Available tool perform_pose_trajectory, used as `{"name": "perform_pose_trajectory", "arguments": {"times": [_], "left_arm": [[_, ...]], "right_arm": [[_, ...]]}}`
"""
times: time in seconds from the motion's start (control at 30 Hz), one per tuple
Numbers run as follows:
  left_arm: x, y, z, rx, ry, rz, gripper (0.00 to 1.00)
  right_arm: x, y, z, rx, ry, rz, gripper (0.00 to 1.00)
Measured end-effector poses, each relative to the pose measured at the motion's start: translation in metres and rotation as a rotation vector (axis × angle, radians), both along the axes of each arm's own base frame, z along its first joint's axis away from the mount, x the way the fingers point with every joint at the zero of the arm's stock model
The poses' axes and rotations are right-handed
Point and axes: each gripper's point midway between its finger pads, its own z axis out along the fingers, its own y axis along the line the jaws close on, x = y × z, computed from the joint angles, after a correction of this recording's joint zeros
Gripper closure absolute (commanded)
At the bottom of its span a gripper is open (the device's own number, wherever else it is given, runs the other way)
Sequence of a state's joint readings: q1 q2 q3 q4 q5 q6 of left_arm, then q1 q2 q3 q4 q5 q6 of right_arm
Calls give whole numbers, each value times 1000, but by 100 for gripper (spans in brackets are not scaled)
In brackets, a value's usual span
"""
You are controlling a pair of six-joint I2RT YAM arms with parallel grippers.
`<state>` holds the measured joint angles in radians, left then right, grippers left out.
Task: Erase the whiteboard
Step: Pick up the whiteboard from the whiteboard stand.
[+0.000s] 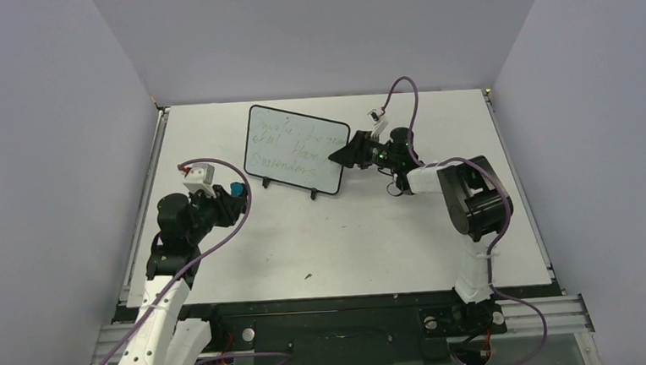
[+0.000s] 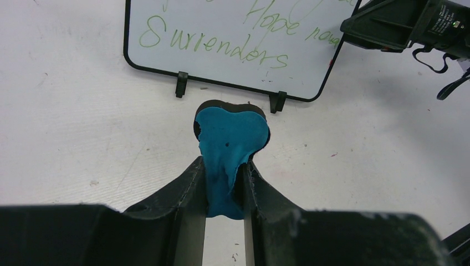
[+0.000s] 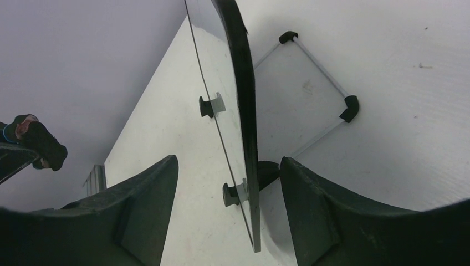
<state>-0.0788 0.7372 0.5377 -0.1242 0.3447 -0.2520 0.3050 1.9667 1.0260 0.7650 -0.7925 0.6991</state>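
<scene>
The whiteboard (image 1: 296, 148) stands upright at the back middle of the table, with green handwriting on its face (image 2: 233, 39). My left gripper (image 1: 229, 201) hovers to its front left, shut on a blue eraser (image 2: 230, 133) that points at the board's lower edge, a short gap away. My right gripper (image 1: 348, 155) is at the board's right edge. In the right wrist view its fingers (image 3: 228, 160) stand open on either side of the thin black-framed edge (image 3: 244, 111), touching neither face.
A thin wire stand (image 3: 321, 72) props the board from behind, and its black feet (image 2: 181, 84) rest on the white table (image 1: 349, 249). Grey walls enclose the left, back and right. A purple cable (image 1: 403, 89) loops above the right wrist.
</scene>
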Motion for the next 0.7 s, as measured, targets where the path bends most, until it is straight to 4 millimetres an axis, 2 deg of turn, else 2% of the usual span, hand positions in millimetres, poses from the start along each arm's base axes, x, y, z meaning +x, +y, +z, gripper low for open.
{"name": "perform_pose_trajectory", "arguments": {"times": [0.23,0.27,0.43,0.47,0.5,0.57,0.7], "left_arm": [[2,1,-4,2,13,3,100],[2,1,-4,2,15,3,100],[2,1,-6,3,23,2,100],[2,1,-7,3,23,3,100],[3,1,-7,3,24,3,100],[3,1,-7,3,24,3,100],[3,1,-6,2,22,4,100]], "right_arm": [[-7,15,-17,13,32,27,53],[-7,16,-18,15,29,30,59],[-11,24,-28,30,44,51,75],[-11,25,-30,33,46,53,81],[-12,25,-31,36,53,53,91],[-12,26,-32,42,55,56,100],[-14,30,-18,71,-4,86,100]]}}
